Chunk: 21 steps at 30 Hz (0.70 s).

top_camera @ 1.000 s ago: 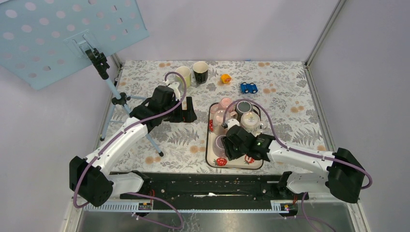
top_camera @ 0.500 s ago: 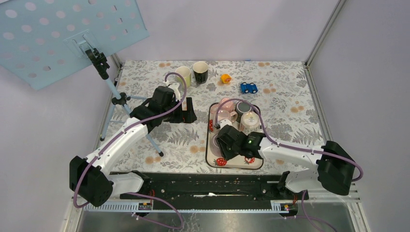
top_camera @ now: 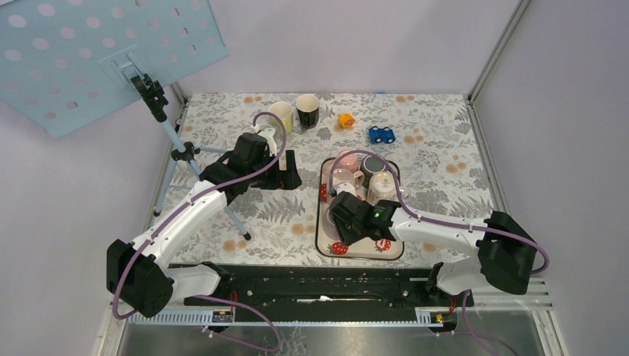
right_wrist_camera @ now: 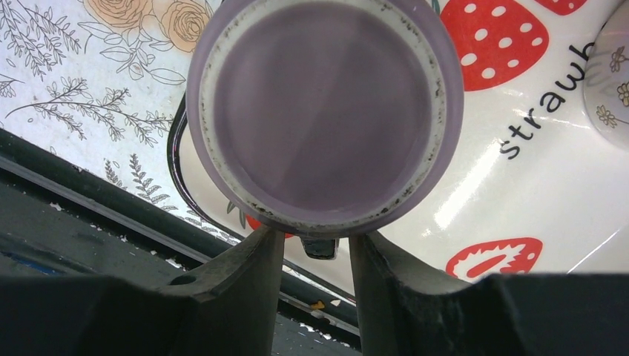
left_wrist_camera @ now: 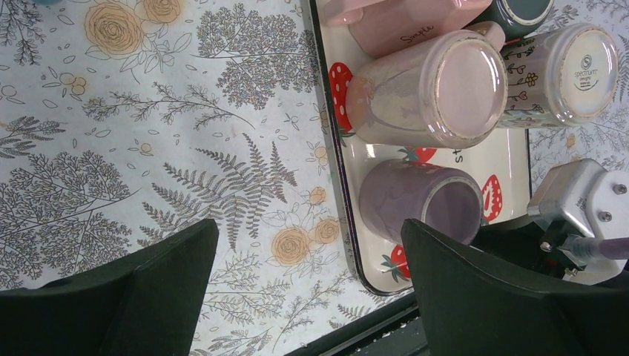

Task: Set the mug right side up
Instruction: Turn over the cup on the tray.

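Observation:
The purple mug stands upside down, base up, at the near left corner of the strawberry tray. It also shows in the left wrist view. In the top view my right gripper covers most of it. My right gripper reaches under the base edge with its fingers drawn close together on a dark piece, apparently the handle. My left gripper is open and empty above the floral table, left of the tray; it also shows in the top view.
Several other upside-down mugs fill the far half of the tray, among them a pink one and a flowered one. A cream mug, a black mug, an orange toy and a blue car sit at the back. A tripod stands at the left.
My right gripper has moved only slightly left at the purple mug. The left arm has not moved.

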Tool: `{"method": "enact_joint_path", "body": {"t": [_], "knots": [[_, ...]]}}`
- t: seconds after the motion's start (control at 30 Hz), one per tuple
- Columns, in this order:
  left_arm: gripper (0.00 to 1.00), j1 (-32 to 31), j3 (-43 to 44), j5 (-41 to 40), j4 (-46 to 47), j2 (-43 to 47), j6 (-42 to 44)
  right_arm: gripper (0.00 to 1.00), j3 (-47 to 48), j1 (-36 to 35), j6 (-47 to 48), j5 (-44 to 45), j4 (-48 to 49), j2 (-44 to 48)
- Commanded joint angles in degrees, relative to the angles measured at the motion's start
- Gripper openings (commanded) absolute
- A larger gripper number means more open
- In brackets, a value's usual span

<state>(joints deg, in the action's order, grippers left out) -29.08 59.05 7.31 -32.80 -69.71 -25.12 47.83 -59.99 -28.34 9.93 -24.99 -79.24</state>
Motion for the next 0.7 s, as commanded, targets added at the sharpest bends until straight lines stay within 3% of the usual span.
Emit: {"method": "enact_joint_path", "body": {"t": [0.0,0.5,0.57,0.67], "knots": [[0.99,-0.1,-0.2,0.1,2.8,2.0,0.0,0.44,1.8,-0.9,-2.5,2.2,0.2,-0.4],[0.99,-0.1,-0.4,0.1,2.9,2.3,-0.2,0.27,2.2,-1.3,-5.0,4.6,-0.1,-1.4],[0.99,0.0,-0.5,0.1,2.9,2.4,-0.3,0.2,2.1,-1.3,-5.2,4.7,0.0,-0.9],[0.99,-0.1,-0.9,0.2,2.8,2.6,-0.9,0.0,1.9,-1.3,-5.5,4.9,0.5,-0.1]]}}
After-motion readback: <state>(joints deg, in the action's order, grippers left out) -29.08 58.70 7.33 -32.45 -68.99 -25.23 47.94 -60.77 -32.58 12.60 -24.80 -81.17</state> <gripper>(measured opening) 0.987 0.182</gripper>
